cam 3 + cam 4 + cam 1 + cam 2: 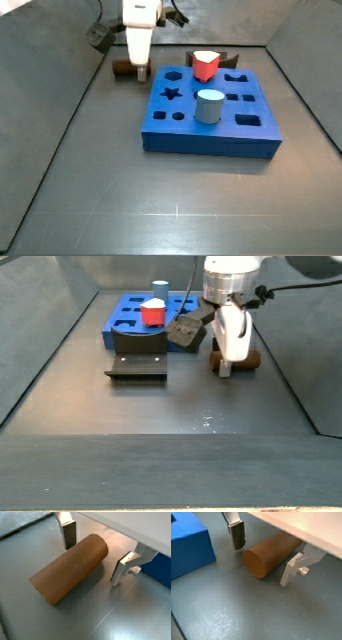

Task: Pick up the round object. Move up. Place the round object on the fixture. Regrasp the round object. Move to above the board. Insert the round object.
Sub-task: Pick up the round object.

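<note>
- We record the gripper (93, 554), low over the grey floor (120, 617), its jaws spread apart, one flat silver finger with a dark pad on either side of the round object (70, 569) and neither plainly touching it; nothing is clasped.
- We note the round object as a short, smooth brown cylinder with a matt, wood-like skin, lying on its side on the floor; its flat circular end (256, 562) faces the camera in a wrist view.
- We list the floor as dull grey metal sheet, faintly scratched.
- We see the board (214, 115) just beside the gripper in a side view: a thick square blue slab with star, square and round holes cut in its top face.
- We find a pale grey-blue cylinder (210, 106) standing upright in the board and a red angular block (205, 66) at its far edge.
- We catalogue the fixture (138, 361), a dark block with a scooped, curved top on a base plate, set on the floor between the board and the camera in a side view, apart from the gripper.
</note>
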